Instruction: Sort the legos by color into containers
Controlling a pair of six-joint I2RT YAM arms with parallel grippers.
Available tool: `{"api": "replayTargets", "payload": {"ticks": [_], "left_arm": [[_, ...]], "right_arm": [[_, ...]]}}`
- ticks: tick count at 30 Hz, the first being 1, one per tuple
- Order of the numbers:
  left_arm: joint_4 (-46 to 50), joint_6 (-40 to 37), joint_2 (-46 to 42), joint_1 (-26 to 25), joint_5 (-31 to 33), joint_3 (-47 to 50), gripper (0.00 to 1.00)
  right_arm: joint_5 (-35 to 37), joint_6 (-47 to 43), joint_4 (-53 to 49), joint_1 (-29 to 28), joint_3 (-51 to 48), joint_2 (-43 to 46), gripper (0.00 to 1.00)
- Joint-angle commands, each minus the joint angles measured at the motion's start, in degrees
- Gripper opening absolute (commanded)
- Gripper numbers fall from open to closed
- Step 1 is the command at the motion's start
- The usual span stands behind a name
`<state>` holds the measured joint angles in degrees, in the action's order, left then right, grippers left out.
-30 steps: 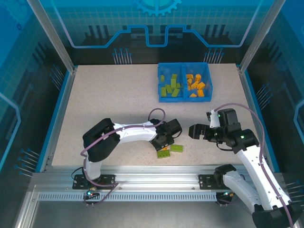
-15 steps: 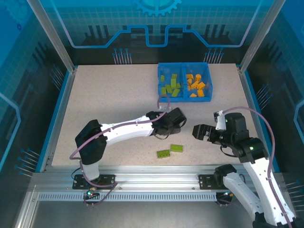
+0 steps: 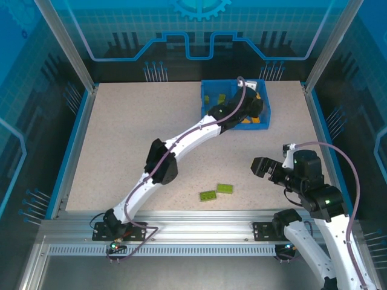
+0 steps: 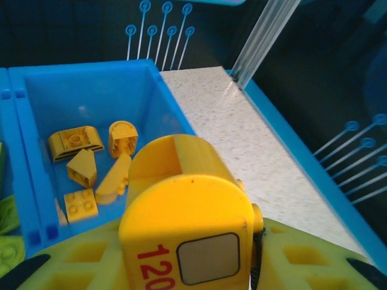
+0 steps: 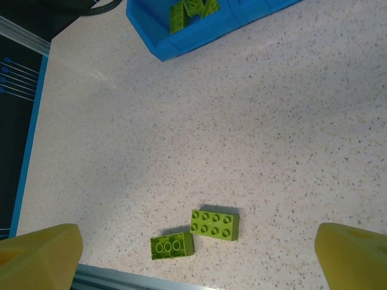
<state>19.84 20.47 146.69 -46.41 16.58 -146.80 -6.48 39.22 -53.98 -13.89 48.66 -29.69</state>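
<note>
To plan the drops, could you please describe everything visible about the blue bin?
The blue bin is a rectangular plastic tray split by a centre wall into two compartments. It sits flat on the table near its far edge. Green bricks lie in the left compartment, orange pieces in the right. The left arm reaches over the right one.

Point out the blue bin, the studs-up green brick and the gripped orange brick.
blue bin (image 3: pixel 204 99): top view, left wall
green brick (image 5: pixel 214 225): right wrist view, studded top
orange brick (image 4: pixel 181 205): left wrist view, curved face
</note>
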Motion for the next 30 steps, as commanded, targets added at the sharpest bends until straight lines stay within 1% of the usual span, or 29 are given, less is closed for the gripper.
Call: {"api": "replayTargets", "payload": {"ticks": [1,3,6,9,10,14,17,18,20,24,25,27,28,30], "left_arm": [[-3.2,-5.3,5.1,2.3,-5.9,-6.5,0.34],[-5.8,-4.3,6.4,3.1,-7.1,-6.5,0.35],[-7.8,-4.4,7.8,3.3,-7.7,-6.9,0.47],[-8.2,-4.0,7.5,3.3,-8.6,-7.1,0.58],[-8.1,-3.7,7.1,3.3,-8.7,-7.1,0.61],[-7.0,-3.1,3.8,3.2,-8.8,-5.3,0.65],[-7.7,-2.8,-1.7,3.0,-9.8,0.6,0.66],[-7.9,-2.6,-4.8,2.8,-9.8,3.7,0.66],[-10.4,-2.3,-11.6,2.3,-9.7,13.0,0.66],[-22.8,-3.5,-31.6,0.4,-9.4,40.0,0.66],[-24.7,-4.2,-35.9,-0.1,-9.4,45.2,0.66],[-27.2,-6.8,-45.9,-1.5,-9.4,56.2,0.65],[-27.8,-8.8,-49.9,-2.4,-9.3,60.1,0.65],[-27.5,-14.3,-59.4,-4.8,-9.1,69.5,0.66]], "right_arm": [[-0.6,1.3,-0.9,-0.6,-0.6,1.4,1.00],[-0.3,1.1,-1.4,-0.6,-0.5,1.7,1.00],[-0.2,1.0,-2.0,-0.7,-0.5,2.2,1.00],[-0.6,1.3,-1.9,-0.6,-0.6,2.2,1.00],[-0.6,1.5,-1.8,-0.7,-0.6,2.2,1.00],[-0.6,1.9,-1.4,-0.6,-1.0,2.2,1.00],[-0.5,2.0,-1.3,-0.7,-1.1,1.9,1.00],[-0.4,1.8,-1.3,-0.6,-1.1,1.6,1.00],[-0.2,1.6,-1.4,-0.6,-1.3,0.9,1.00],[-1.3,1.1,-1.5,-0.8,-1.5,-2.4,1.00],[-1.7,1.1,-1.3,-0.8,-1.6,-3.5,1.00],[-2.4,1.3,-0.5,-1.5,-1.8,-6.7,0.99],[-2.6,1.5,0.2,-2.1,-1.9,-7.9,0.99],[-1.9,2.2,2.0,-4.6,-2.4,-11.3,0.99]]}}
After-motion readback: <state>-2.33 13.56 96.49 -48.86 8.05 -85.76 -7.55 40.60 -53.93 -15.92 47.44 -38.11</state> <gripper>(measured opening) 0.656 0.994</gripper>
